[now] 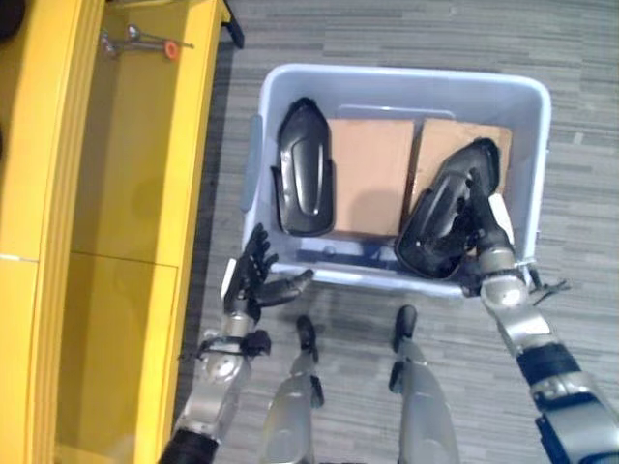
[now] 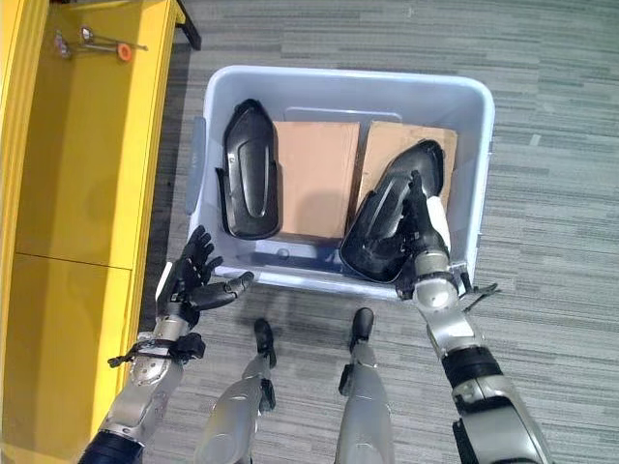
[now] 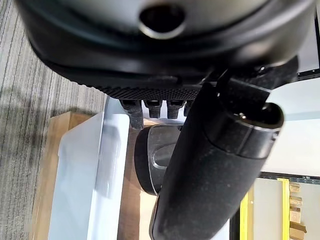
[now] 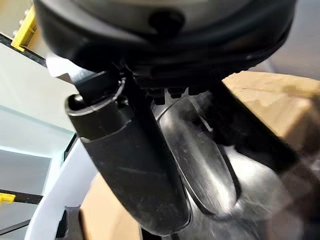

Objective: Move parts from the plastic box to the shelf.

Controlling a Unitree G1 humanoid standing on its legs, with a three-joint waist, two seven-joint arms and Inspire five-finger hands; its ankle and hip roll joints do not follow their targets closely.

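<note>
Grey plank floor (image 1: 387, 39); yellow shelf (image 1: 145, 193) along robot's left, small metal bits with orange tag (image 1: 145, 41) at far end.

Plastic box (image 2: 484, 126), pale blue, on floor ahead; cardboard sheets (image 2: 314, 174) lining bottom.

Black moulded part, left one (image 2: 250, 169): flat in box, untouched.

Black moulded part, right one (image 2: 392, 213): tilted up against near wall.

Right hand (image 2: 426, 237): fingers spread open at right part, not closed on it.

Left hand (image 2: 193, 280): outside box near corner, fingers loosely spread, holding nothing, apparently on standby.
</note>
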